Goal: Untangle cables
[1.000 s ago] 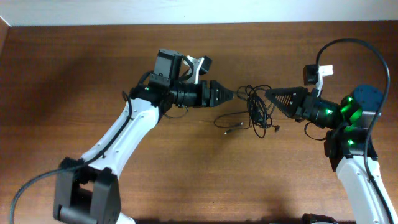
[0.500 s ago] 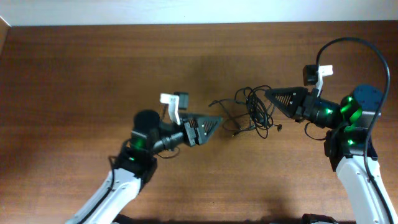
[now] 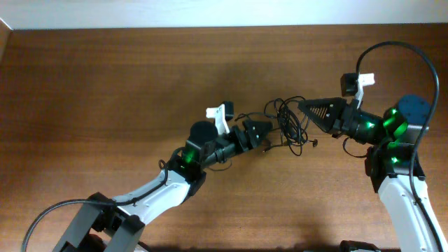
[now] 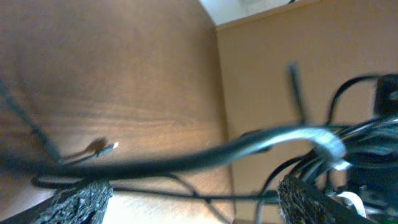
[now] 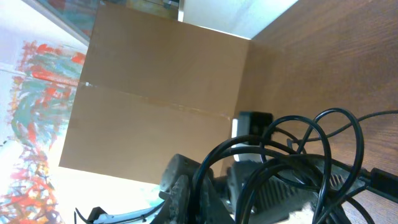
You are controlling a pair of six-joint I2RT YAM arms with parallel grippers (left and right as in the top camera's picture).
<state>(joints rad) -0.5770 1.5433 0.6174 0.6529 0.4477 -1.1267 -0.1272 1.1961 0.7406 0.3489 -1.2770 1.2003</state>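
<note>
**Desk** (image 3: 105,84): brown wood, fine streaky grain, matte.

**L arm** (image 3: 157,190): white shell links, black joints, green light at the wrist. Enters from bottom left, angled up and to the right.

**L end effector** (image 3: 260,133): black. Set wide. L wrist view shows two rough, pebbled pads (image 4: 74,199) in opposite lower corners w/ a strand running across the gap above them, not pinched. Tips sit just beside the tangle's left side.

**Cables** (image 3: 287,122): thin black cords, glossy and round in section, hanging in loose overlapping loops above the desk, betw. the two end effectors. Stray ends trail left and lower right. One small plug (image 4: 111,147) w/ a pale tip hangs above the wood.

**R end effector** (image 3: 303,106): black wedge, narrow, fingers tapering to a single point, closed on the tangle's upper-right edge. R wrist view shows loops arching up close to the lens.

**R arm** (image 3: 392,140): black and white, green lights, a thick black lead arching over it.

**Background, R wrist view:** flat tan cardboard panel (image 5: 161,106).
</note>
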